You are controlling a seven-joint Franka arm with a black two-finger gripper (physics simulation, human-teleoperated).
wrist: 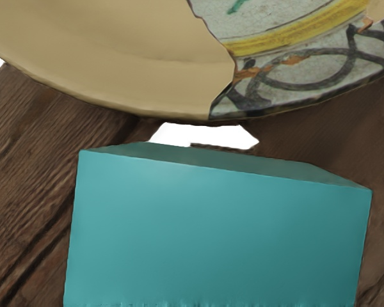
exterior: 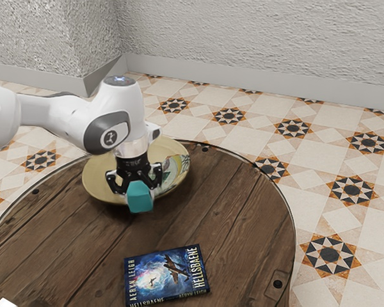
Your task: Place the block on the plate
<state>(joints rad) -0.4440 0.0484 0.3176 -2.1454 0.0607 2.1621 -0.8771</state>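
Observation:
My gripper (exterior: pixel 141 185) is at the near edge of the plate, its two fingers on opposite sides of the teal block (exterior: pixel 140 198). The block hangs a little tilted in front of the plate's near rim and hides part of it. The wide round plate (exterior: pixel 99 182), plain tan with a patterned, painted part, rests on the round wooden table. In the wrist view the block (wrist: pixel 217 230) looms large just under the hand, and beyond it lies the rim of the plate (wrist: pixel 134 77).
A book (exterior: pixel 166 276) with a blue cover lies flat on the round wooden table (exterior: pixel 243 224), apart from the plate. A white thing (exterior: pixel 5 302) shows at the exterior view's lower left corner. A textured wall (exterior: pixel 262 45) stands behind the tiled floor.

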